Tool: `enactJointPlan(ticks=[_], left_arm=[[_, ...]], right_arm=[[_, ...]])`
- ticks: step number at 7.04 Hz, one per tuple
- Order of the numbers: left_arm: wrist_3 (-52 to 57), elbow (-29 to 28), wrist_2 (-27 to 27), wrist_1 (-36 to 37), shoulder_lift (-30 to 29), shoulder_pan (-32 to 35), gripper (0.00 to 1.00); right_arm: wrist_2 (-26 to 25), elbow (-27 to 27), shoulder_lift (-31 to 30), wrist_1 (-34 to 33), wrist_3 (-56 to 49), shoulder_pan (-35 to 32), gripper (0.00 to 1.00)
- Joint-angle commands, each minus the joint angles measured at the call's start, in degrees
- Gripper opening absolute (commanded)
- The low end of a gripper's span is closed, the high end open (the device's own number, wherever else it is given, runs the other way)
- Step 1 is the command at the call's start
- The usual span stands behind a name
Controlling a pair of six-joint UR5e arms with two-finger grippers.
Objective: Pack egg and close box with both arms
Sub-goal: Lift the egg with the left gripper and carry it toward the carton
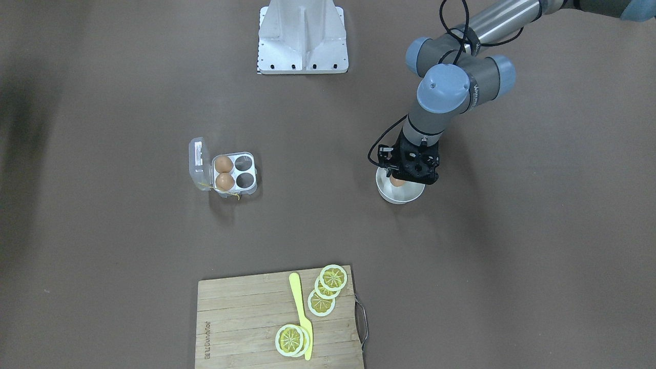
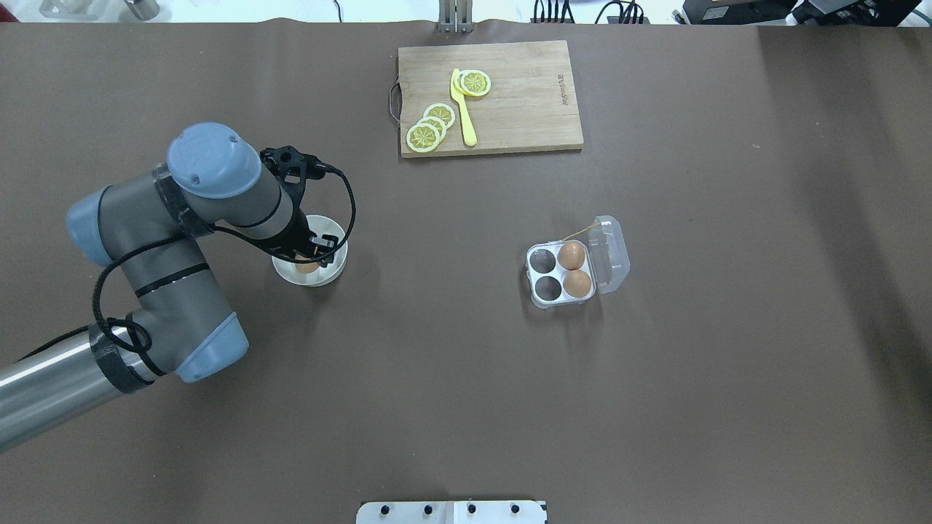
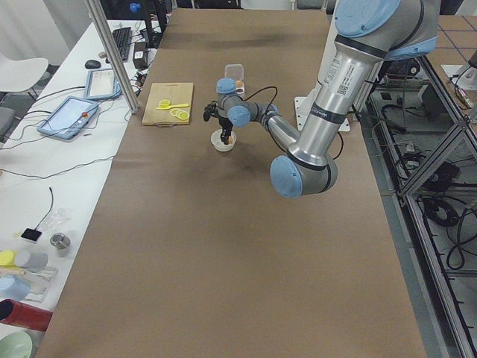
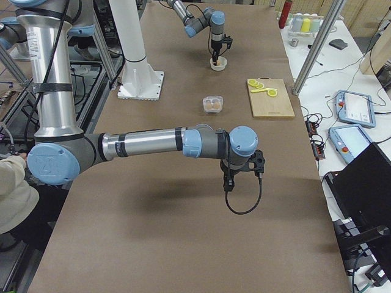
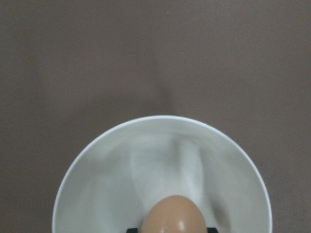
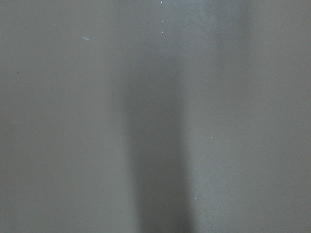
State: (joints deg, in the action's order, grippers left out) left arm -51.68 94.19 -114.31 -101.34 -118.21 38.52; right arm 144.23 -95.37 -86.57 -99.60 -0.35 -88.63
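Brown table [image 2: 466, 400] held the box [image 2: 531, 275], lid [image 2: 611, 251] open, two cups [image 2: 542, 260] free, right of the bowl [image 2: 336, 271]. Left gripper [image 1: 398, 179] seemed clamped on the egg [image 5: 174, 216]; packing and closing remained.

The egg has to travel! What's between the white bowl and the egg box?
Nothing: the overhead view shows only bare brown table between the bowl and the box.

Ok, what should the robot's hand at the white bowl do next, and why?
Probably gently lift the smooth brown egg. The hand seems closed on it in the round white bowl, and the clear plastic egg box stands open with two empty cups.
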Motion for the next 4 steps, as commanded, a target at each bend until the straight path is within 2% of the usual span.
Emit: enactJointPlan(ticks=[1,3,4], left_arm=[[-0.52,4.4,-0.22,1.83,0.35,4.0,0.0],[-6.63,9.77,0.14,0.63,-0.35,4.11,0.0],[-11.29,9.18,1.01,-3.47,-2.97,3.84,0.0]], right_arm=[[0.09,0.01,0.0,-0.07,0.09,0.04,1.0],[0.09,-0.08,0.0,0.02,0.0,0.04,1.0],[0.7,-0.08,0.0,0.02,0.0,0.04,1.0]])
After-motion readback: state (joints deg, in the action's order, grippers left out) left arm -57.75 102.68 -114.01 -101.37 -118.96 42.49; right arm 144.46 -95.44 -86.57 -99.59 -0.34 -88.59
